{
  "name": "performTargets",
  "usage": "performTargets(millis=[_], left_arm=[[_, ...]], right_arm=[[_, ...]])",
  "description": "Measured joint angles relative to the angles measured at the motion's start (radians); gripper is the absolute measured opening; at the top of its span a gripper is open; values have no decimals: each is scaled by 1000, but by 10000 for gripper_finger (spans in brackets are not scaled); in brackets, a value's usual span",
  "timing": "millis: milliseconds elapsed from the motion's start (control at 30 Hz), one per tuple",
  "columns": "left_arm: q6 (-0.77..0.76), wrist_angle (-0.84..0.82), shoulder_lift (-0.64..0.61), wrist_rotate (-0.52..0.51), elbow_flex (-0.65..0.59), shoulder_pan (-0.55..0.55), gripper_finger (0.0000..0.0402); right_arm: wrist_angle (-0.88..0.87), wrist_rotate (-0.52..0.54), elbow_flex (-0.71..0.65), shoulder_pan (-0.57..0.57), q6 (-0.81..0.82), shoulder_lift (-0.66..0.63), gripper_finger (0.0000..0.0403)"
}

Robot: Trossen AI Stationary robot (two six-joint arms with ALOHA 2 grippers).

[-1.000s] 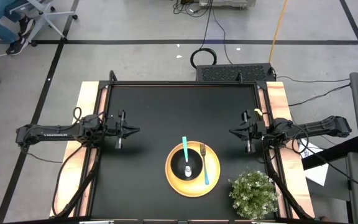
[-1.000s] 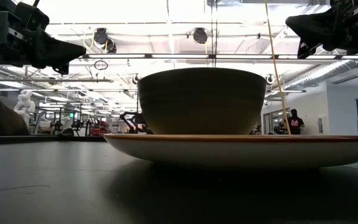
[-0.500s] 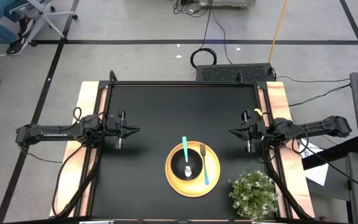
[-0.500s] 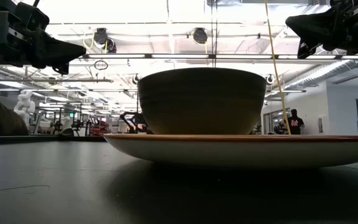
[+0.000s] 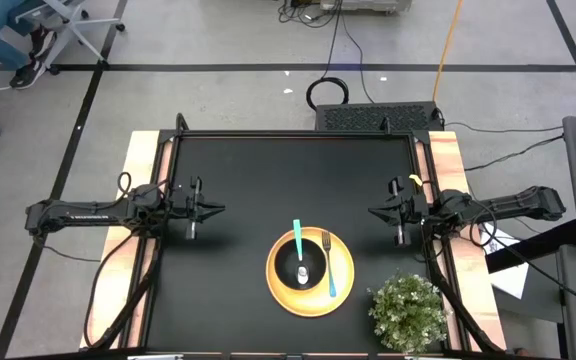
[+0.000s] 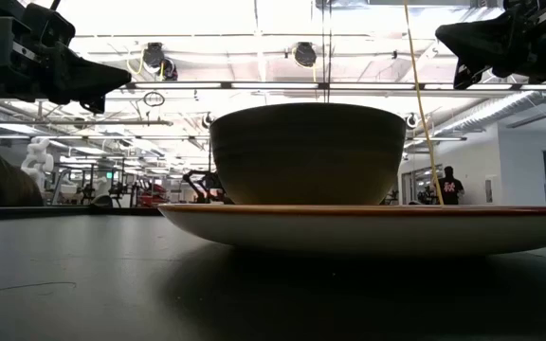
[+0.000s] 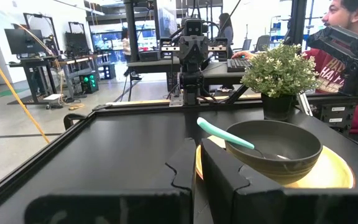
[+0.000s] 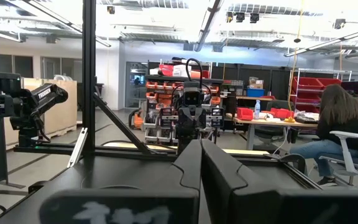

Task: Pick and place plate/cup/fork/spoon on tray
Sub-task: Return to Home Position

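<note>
The yellow tray (image 5: 310, 297) lies on the black table, right of centre near the front edge. The dark cup (image 5: 294, 269) stands on it, also in the left wrist view (image 7: 272, 146) and the low view (image 6: 306, 152). The spoon (image 5: 298, 245) rests with its head in the cup and its teal handle (image 7: 222, 132) over the far rim. The fork (image 5: 330, 268) lies flat on the tray right of the cup. My left gripper (image 5: 218, 209) is shut and empty at the left, above the table. My right gripper (image 5: 373, 211) is shut and empty at the right.
A potted plant (image 5: 406, 310) stands at the table's front right corner, close to the tray. Wooden side rails (image 5: 148, 160) line the table's left and right edges. People sit at desks beyond the table (image 8: 334, 124).
</note>
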Motion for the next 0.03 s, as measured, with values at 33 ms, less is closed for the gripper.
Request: performTargets(millis=[33], left_arm=[[0, 0, 0, 0, 0, 0, 31]], right_arm=[[0, 0, 0, 0, 0, 0, 0]])
